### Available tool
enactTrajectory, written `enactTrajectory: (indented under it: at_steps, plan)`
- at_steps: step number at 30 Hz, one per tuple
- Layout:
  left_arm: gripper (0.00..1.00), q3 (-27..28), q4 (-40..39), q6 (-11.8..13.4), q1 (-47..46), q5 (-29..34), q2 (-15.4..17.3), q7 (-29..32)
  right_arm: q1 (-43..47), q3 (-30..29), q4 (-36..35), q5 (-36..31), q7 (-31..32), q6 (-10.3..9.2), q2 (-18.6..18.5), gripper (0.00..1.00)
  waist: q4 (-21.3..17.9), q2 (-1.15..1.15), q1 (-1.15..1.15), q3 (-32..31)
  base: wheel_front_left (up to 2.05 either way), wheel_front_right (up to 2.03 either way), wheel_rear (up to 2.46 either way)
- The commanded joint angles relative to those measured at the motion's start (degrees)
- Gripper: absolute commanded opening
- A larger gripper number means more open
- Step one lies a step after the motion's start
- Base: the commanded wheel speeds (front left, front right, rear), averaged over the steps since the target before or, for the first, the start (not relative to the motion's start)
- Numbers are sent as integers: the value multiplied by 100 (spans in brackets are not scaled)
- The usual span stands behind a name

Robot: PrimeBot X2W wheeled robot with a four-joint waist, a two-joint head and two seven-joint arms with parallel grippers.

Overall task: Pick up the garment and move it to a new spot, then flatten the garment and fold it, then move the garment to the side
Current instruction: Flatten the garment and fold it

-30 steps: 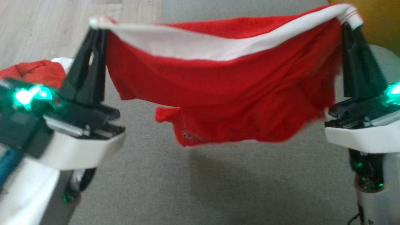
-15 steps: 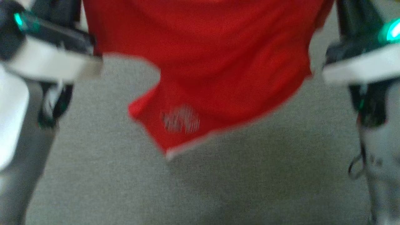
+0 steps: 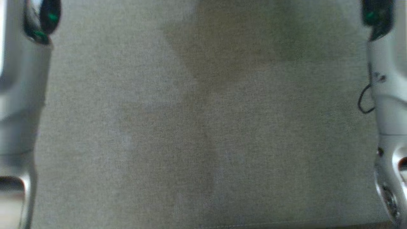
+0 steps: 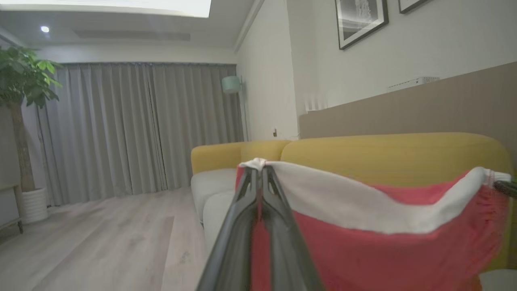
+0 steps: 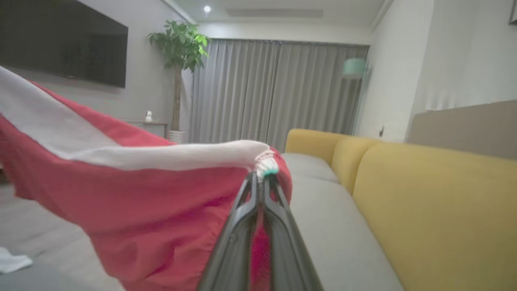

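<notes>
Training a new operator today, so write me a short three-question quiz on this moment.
1. True or false: the left gripper and right gripper are each shut on the garment's white band.
2. The sofa backrest is: A yellow, B blue, C black.
3. Fill in: the garment's body is ___.
Key: 1 true; 2 A; 3 red.
</notes>
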Motion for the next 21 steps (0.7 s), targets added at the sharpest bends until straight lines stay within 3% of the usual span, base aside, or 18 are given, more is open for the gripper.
enactTrajectory:
  at_steps: [1,10,21]
  plan:
    - [0,166,-107,-21,111,-75,166,-133,121,113,-14,-14,-143,-4,137,0,8,0,-2,232,0,0,0]
    - [0,176,-543,40,1636,-306,181,-759,1074,520,89,139,-524,-4,202,0,-64,0,-2,257,0,0,0]
    - [0,431,-1837,484,3930,-558,164,-1164,3238,168,-1552,133,-599,-4,260,0,94,0,-2,-680,0,0,0]
